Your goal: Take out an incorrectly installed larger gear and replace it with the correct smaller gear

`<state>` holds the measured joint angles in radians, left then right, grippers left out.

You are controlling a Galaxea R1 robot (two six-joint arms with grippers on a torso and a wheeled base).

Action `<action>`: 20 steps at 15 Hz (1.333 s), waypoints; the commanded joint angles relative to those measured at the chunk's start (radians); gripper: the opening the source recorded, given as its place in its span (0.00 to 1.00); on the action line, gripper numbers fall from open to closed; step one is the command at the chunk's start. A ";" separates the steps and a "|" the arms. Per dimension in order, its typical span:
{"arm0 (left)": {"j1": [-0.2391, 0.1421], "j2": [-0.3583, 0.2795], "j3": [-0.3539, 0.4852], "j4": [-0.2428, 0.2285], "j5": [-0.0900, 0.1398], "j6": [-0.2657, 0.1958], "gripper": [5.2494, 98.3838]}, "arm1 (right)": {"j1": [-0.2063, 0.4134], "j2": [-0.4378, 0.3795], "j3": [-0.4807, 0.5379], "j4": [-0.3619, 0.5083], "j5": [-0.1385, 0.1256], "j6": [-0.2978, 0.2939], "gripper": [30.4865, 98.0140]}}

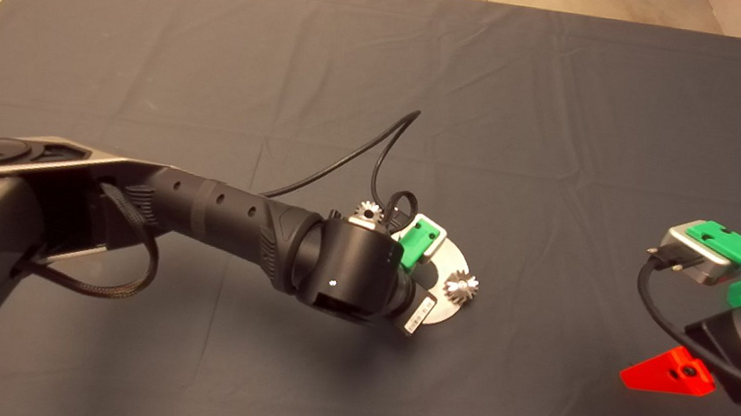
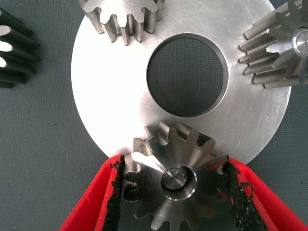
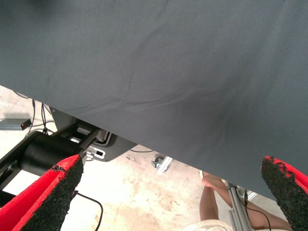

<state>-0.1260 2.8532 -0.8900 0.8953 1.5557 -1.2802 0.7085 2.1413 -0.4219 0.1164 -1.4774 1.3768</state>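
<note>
A round silver plate (image 2: 110, 91) with a centre hole lies mid-mat and also shows in the head view (image 1: 444, 303). The larger gear (image 2: 168, 192), with long teeth, sits on a peg at the plate's rim. My left gripper (image 2: 173, 160) is closed on it, a black pad against the teeth on each side. In the head view my left wrist (image 1: 355, 270) hides this gear. A second long-toothed gear (image 2: 281, 48) sits on another peg (image 1: 461, 288). A short-toothed gear (image 2: 122, 17) stands on the plate. The smaller gear (image 1: 368, 211) lies on the mat beside the plate (image 2: 12, 53). My right gripper (image 3: 175, 192) is open and empty.
The right arm (image 1: 671, 373) waits at the mat's right edge. Its wrist view shows the mat's edge, the floor, a black machine base (image 3: 48, 151) and a person's leg (image 3: 216, 190). A black cable (image 1: 349, 155) loops over the mat behind my left wrist.
</note>
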 commanded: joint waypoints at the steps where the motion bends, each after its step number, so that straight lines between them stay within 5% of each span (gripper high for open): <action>1: 0.005 -0.005 0.025 0.019 0.102 0.020 0.46 | 0.017 0.000 0.003 0.023 0.003 -0.001 1.00; 18: 0.021 -0.007 0.008 0.054 0.102 0.079 0.37 | 0.017 0.000 0.003 0.023 0.003 -0.001 1.00; 20: 0.022 -0.002 0.020 0.053 0.102 0.116 0.34 | 0.017 0.000 0.003 0.023 0.003 -0.001 1.00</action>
<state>-0.1130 2.8417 -0.8790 0.9289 1.5447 -1.2189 0.7085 2.1413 -0.4219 0.1164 -1.4773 1.3768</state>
